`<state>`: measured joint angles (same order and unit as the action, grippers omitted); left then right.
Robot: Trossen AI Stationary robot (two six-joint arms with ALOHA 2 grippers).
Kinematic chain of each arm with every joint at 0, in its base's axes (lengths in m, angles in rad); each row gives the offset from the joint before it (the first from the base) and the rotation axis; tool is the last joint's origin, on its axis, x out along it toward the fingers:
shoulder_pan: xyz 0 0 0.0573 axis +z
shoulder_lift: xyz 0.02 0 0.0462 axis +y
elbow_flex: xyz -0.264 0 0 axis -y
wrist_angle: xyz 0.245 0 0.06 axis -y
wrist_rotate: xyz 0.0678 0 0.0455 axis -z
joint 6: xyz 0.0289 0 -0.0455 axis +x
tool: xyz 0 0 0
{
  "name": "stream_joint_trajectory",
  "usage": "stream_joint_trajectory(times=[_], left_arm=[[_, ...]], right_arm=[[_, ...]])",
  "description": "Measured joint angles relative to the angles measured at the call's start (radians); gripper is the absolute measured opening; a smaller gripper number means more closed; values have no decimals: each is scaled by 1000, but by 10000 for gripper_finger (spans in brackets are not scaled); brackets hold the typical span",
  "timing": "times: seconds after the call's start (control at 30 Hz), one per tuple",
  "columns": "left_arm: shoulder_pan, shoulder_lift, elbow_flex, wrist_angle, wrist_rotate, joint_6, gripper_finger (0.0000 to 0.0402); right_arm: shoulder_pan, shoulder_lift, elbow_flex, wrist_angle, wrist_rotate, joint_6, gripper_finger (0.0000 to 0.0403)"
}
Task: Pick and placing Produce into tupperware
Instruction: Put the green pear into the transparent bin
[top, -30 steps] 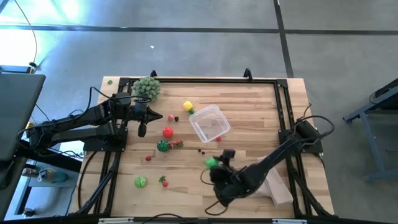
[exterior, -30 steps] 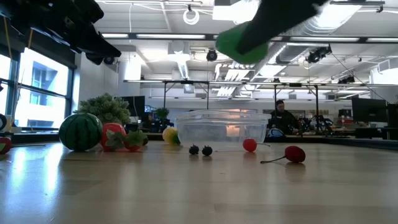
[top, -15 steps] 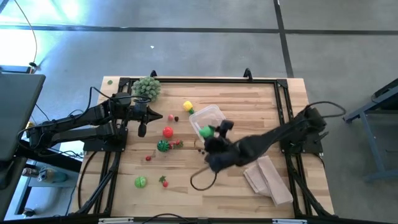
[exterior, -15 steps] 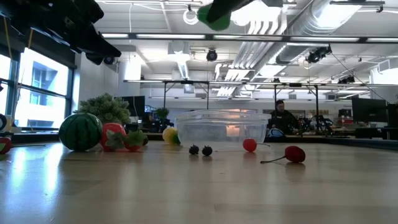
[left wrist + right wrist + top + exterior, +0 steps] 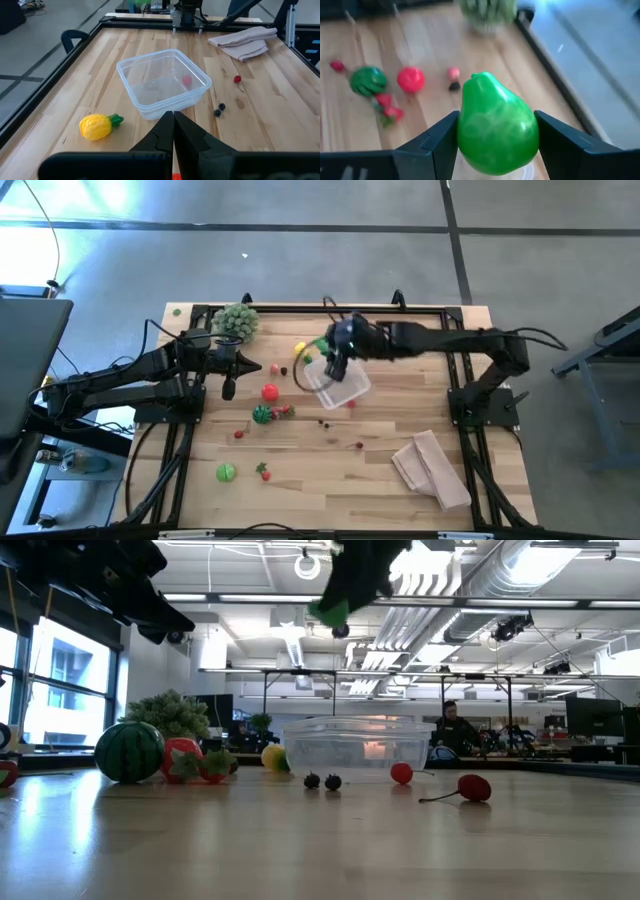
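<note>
My right gripper hangs over the far-left side of the clear tupperware, shut on a green toy pear. In the low view the pear is high above the tupperware. A small red piece lies just near-side of the tupperware. Loose produce rests on the table: a yellow fruit, a tomato, a watermelon, a green apple, a cherry. My left gripper waits, shut, left of the tupperware. My right gripper pinches the green pear across its wide body, one finger on each side. The pear's narrow stem end points away from the wrist. It is lifted clear, high over the table.
A pale-green spiky plant sits at the far-left corner. A folded tan cloth lies near the right edge. Dark berries lie just near-side of the tupperware. A black rail frames the table.
My right gripper has carried the pear from near the table's near edge up and toward the far edge, ending over the tupperware's far-left side. The arm has swung out long across the table. It has stayed shut on the pear.
</note>
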<state>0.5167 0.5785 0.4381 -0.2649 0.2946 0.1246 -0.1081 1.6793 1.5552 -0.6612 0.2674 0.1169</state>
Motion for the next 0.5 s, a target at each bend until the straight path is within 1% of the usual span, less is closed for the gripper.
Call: stream_joint_trajectory(times=[0.1, 0.17, 0.5], left_arm=[[0, 0, 0, 0, 0, 0, 1], [0, 0, 0, 0, 0, 0, 1], [0, 0, 0, 0, 0, 0, 1]], right_arm=[[-50, 43, 0, -19, -99, 18, 214], [-69, 74, 0, -41, -145, 24, 214], [-95, 223, -1, -121, -273, 40, 214]])
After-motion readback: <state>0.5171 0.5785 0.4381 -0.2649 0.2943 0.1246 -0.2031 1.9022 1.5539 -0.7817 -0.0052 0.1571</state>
